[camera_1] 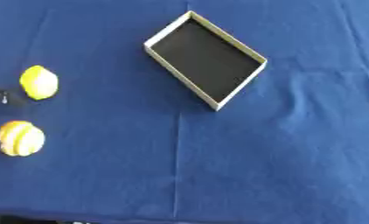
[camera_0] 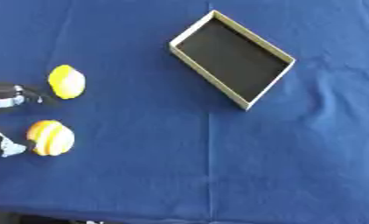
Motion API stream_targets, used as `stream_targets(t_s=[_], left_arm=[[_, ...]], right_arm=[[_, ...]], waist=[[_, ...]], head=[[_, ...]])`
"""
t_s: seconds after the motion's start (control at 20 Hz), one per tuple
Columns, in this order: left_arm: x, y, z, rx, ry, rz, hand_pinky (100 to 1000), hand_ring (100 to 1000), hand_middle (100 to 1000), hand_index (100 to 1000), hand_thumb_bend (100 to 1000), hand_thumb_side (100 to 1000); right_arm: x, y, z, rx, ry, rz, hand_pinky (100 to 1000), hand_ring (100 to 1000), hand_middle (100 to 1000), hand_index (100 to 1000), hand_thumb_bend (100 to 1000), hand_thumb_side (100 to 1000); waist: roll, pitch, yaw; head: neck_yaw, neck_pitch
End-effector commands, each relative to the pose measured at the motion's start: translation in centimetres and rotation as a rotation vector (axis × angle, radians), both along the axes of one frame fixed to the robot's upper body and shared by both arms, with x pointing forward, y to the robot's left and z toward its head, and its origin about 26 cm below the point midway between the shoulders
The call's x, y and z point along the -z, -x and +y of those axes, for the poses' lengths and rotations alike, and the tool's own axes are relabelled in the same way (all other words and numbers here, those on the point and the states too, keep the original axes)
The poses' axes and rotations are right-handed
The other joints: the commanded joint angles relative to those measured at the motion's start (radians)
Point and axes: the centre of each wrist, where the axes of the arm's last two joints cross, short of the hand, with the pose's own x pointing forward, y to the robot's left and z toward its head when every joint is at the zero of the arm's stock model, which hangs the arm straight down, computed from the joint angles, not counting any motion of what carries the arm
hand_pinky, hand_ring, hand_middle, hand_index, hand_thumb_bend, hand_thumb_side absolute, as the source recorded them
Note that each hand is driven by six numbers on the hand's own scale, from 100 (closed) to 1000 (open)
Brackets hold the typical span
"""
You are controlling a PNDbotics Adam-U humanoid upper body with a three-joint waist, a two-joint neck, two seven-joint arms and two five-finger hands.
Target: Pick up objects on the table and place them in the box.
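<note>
The lemon [camera_0: 67, 81] looks light, rigid, smooth (grasp its middle); left hand [camera_0: 5, 97] fingers' state: cannot tell

No text, label, brand, number or sign can be read anywhere in either view, neither on the box [camera_0: 232, 59], nor on the two yellow objects, nor on the blue surface [camera_0: 218, 166].

Both eyes look almost straight down from high up at the blue table [camera_1: 294, 153]. They share the box [camera_0: 232, 59] at about twelve o'clock. The left eye perhaps sees more at nine o'clock.
</note>
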Motion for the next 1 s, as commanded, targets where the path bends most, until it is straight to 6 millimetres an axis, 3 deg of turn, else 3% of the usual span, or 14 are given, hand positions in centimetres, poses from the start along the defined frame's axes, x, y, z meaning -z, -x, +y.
stream_targets(t_s=[0.05,0.65,0.8,1.0], left_arm=[[-0.7,-0.1,0.5,-0.02,-0.043,-0.057,930,912,857,925,383,142],[2.3,-1.7,-0.1,-0.002,0.007,-0.088,935,900,849,923,322,140],[2.8,-1.9,-0.2,0.007,0.016,-0.053,916,873,800,872,283,150],[2.4,-1.8,-0.1,0.004,0.023,-0.063,880,800,719,770,100,156]], right_arm=[[-0.6,0.3,0.0,-0.006,0.005,-0.017,835,838,758,820,100,835],[-0.3,0.3,0.2,-0.014,-0.003,-0.001,836,837,755,820,100,836],[-0.3,0.3,0.2,-0.013,-0.007,0.002,837,836,755,820,100,842],[-0.3,0.3,0.2,-0.01,-0.011,0.004,837,836,753,818,100,834]], waist=[[0.002,-0.016,0.0],[-0.001,-0.014,-0.008],[0.0,-0.014,-0.01],[0.001,-0.014,-0.01]], head=[[0.005,0.008],[0.015,0.01],[0.016,0.011],[0.019,0.013]])
